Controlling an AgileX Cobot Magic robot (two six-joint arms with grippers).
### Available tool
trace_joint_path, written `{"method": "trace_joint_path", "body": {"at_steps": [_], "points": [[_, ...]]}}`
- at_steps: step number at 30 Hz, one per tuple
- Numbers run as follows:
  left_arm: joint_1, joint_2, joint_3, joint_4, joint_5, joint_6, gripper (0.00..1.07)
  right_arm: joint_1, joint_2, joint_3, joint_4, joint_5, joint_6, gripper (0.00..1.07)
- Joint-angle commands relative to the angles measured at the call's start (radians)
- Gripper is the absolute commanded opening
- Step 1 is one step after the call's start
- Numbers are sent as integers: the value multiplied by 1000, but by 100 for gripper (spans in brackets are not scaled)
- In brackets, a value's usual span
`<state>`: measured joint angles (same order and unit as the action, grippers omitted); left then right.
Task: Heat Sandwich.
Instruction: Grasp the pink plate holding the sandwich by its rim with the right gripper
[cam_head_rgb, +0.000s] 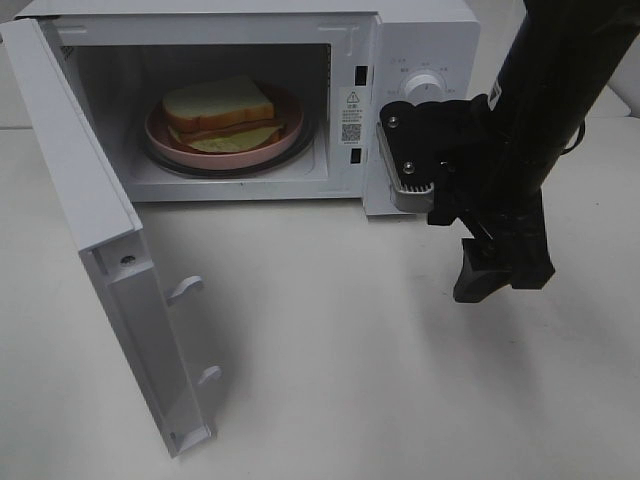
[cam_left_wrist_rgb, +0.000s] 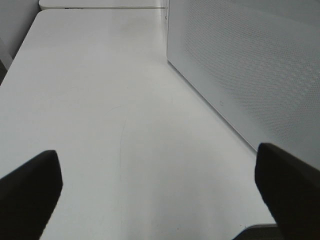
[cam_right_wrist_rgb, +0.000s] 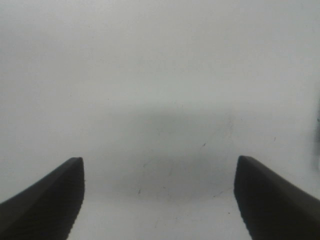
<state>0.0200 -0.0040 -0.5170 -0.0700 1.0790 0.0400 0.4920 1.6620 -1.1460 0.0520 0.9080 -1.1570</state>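
Note:
The sandwich (cam_head_rgb: 222, 112), white bread with tan crust and yellowish and reddish filling, lies on a round pink plate (cam_head_rgb: 160, 135) inside the open microwave (cam_head_rgb: 430, 30). My right gripper (cam_head_rgb: 498, 276) (cam_right_wrist_rgb: 160, 165) hangs fingers-down over the table in front of the microwave's control panel, to the right of the cavity. Its jaws stand wide apart with only bare table between them. My left gripper (cam_left_wrist_rgb: 157, 160) is also open and empty, low over the table beside a perforated white microwave wall (cam_left_wrist_rgb: 250, 65). It does not show in the exterior high view.
The microwave door (cam_head_rgb: 90, 220) is swung out to the left, reaching toward the table's front. A round dial (cam_head_rgb: 424, 86) sits on the control panel behind the right arm. White table (cam_head_rgb: 350, 350) spreads in front of the microwave.

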Motion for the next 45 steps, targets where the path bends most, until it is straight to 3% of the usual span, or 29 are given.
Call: {"method": "trace_joint_path", "body": {"at_steps": [1,13,26,45], "points": [[-4,-9,2,-2,-9,-1,100,-1,-9,-3,7,-3,33,86],[-4,-9,2,-2,-9,-1,100,61,-6,-26,-131,-100,33,85],[-4,-9,2,-2,-9,-1,100,135,92,-176,-158,-164,32,84],[-4,-9,2,-2,-9,-1,100,150,297,-400,-149,-273,30,83]]}}
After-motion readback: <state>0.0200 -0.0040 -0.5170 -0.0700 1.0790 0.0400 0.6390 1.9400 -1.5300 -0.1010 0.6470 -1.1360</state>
